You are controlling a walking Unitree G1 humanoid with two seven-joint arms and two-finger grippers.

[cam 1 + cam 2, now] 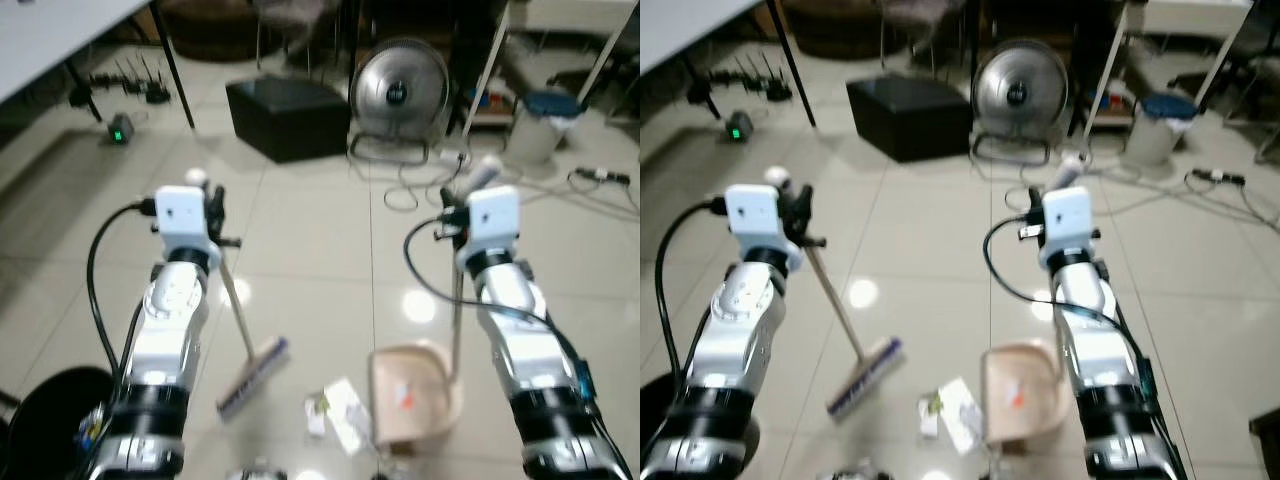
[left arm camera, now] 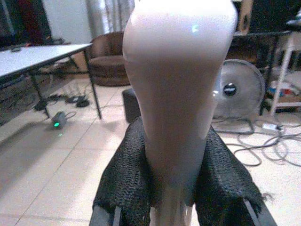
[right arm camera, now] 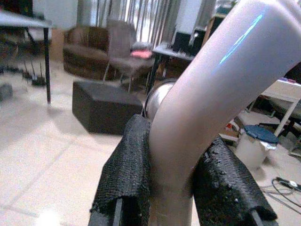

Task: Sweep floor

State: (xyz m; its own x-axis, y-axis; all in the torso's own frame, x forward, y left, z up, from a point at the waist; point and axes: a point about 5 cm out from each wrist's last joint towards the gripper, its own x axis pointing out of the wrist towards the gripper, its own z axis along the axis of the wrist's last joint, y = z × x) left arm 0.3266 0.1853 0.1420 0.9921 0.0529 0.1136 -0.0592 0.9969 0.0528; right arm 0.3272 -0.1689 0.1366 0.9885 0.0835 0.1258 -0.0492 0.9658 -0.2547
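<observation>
A: My left claw point(image 2: 171, 207) is clamped on the broom point(image 1: 250, 372) handle; my right claw point(image 3: 171, 207) grips the dustpan point(image 1: 412, 392) handle.

B: How far along?

A: Early, I judge. Paper scraps point(image 1: 335, 408) lie on the floor at nine o'clock of the dustpan, unswept.

A round metal floor fan point(image 1: 402, 88) stands on the pale tiled floor point(image 1: 310, 220) at the far side of the room, a black box-shaped ottoman point(image 1: 285, 116) just beside it on the left. To the fan's right, past a white leg of a shelf unit, sits a white bucket with a blue lid point(image 1: 540, 122). Loose cables point(image 1: 420, 185) coil on the tiles in front of the fan. Well left of the fan, a white counter point(image 1: 50, 30) stands on black legs, with a small device showing a green light point(image 1: 120, 131) on the floor near it. A brown armchair point(image 2: 109, 63) sits behind the ottoman.
</observation>
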